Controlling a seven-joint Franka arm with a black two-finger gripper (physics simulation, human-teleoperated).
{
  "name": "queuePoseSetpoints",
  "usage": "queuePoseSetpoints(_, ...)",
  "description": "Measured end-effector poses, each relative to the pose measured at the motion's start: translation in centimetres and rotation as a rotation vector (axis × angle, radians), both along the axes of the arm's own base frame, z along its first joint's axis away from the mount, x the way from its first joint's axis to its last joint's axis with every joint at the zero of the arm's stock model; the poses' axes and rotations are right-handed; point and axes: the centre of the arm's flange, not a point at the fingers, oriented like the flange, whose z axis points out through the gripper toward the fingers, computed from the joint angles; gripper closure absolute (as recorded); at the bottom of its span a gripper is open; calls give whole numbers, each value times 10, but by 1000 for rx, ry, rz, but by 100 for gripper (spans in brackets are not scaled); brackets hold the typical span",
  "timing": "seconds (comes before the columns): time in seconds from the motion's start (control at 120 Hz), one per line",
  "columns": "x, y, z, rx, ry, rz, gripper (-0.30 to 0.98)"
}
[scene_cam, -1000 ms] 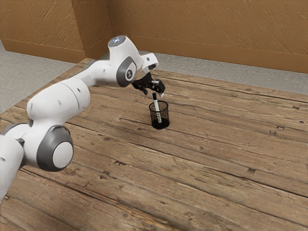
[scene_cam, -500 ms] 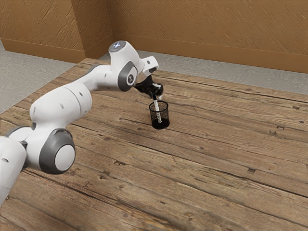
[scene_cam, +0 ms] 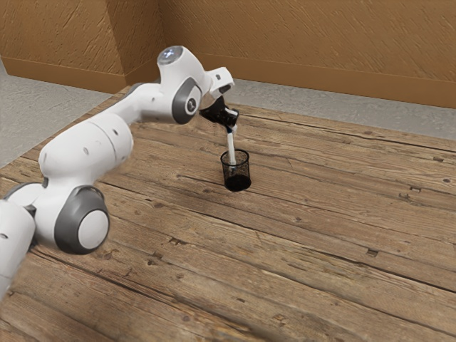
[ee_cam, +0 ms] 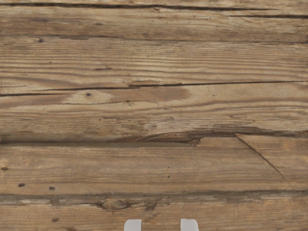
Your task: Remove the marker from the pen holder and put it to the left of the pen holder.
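Note:
My gripper (scene_cam: 232, 129) is above the pen holder in the exterior view, shut on the upper end of the marker. The white marker (scene_cam: 231, 147) hangs nearly upright from it, its lower part inside the rim of the black mesh pen holder (scene_cam: 237, 182). The holder stands upright on the table. In the wrist view, the two pale tips of the gripper (ee_cam: 161, 225) appear at the lower edge, spaced apart, with table wood beyond them. The marker's dark end is hidden at the fingers.
The wooden table (scene_cam: 320, 235) extends around the holder, with bare planks on both sides of it. Brown walls (scene_cam: 306, 46) stand behind the table, beyond a strip of grey floor (scene_cam: 342, 117). The arm reaches in from the exterior view's left.
My gripper first came down to the marker's top, then closed on it and rose. The marker has come up with it, partway out of the holder. The holder has stayed put.

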Motion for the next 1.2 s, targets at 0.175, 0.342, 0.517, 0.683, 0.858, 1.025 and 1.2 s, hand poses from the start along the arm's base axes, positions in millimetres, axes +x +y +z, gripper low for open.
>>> queuePoseSetpoints(0.175, -11, -1, 83, 12, -80, -2, 77)
queuePoseSetpoints(0.342, -21, 45, 78, 53, 44, 47, 78)
queuePoseSetpoints(0.517, -41, 69, 41, 97, 328, 62, 78)
queuePoseSetpoints(0.683, -55, 70, 4, 94, 519, 43, 79)
queuePoseSetpoints(0.858, -62, 76, -24, 83, 618, 33, 79)
queuePoseSetpoints(1.025, -63, 69, -31, 87, 641, 14, 70)
queuePoseSetpoints(1.2, -63, 67, -32, 85, 644, 4, 34)
